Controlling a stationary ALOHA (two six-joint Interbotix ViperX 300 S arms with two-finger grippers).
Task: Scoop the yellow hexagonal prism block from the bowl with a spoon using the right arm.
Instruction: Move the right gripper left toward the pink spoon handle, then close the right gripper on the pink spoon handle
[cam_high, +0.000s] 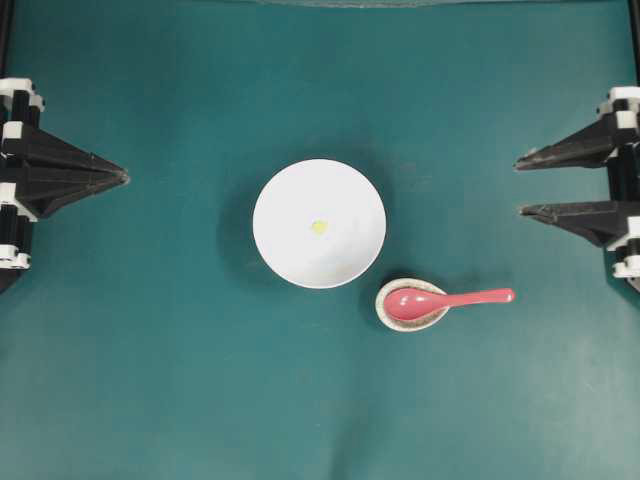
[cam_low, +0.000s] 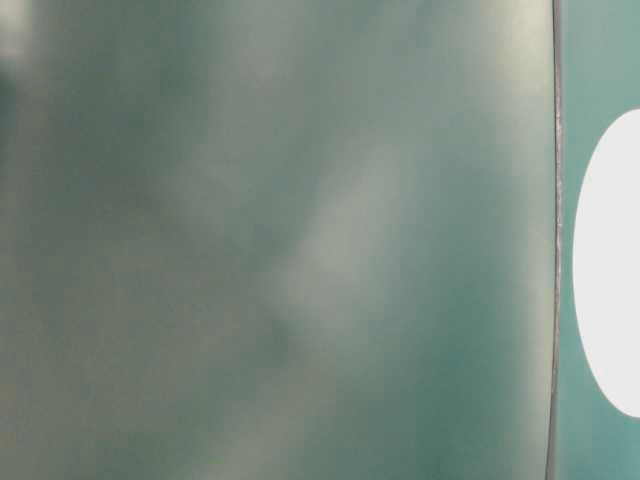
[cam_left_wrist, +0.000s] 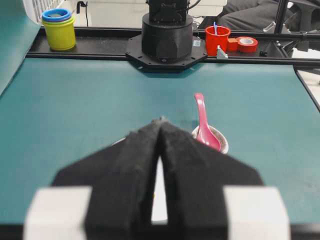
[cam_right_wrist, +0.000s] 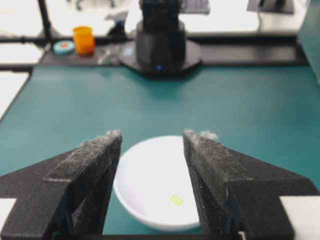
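Right gripper (cam_high: 520, 185) stands spread and empty at the right edge in the overhead view; it should reach for the spoon (cam_high: 445, 299) handle. Yellow hexagonal prism block (cam_high: 319, 227) lies in the bowl (cam_high: 290, 195). Left wrist and overhead views show the left gripper (cam_left_wrist: 160, 121) pinched together, empty.

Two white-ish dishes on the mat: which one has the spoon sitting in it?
The small speckled cream dish holds the pink spoon. The larger glossy white bowl holds only the yellow block.
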